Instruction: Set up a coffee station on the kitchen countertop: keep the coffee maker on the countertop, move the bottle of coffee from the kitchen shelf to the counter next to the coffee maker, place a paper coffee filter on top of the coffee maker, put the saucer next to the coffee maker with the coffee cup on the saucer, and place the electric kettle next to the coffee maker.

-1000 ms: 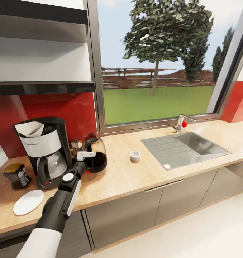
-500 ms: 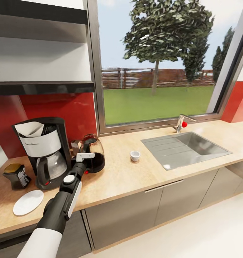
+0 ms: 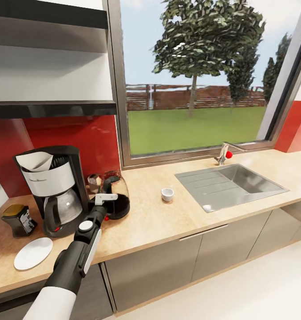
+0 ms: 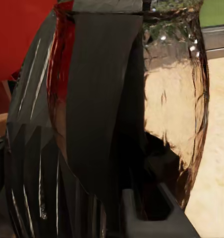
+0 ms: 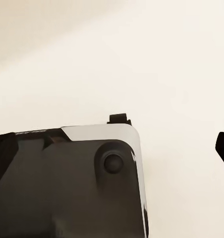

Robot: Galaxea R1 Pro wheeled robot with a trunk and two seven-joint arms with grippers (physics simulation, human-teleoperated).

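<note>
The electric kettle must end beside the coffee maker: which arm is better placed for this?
Left. Its gripper is at the electric kettle, right beside the coffee maker. The right wrist view shows pale floor, away from the countertop.

Left pincer at electric kettle handle beside coffee maker, coffee cup apart on countertop

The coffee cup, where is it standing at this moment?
In the head view the coffee cup stands alone on the countertop, between the electric kettle on its left and the sink on its right.
</note>
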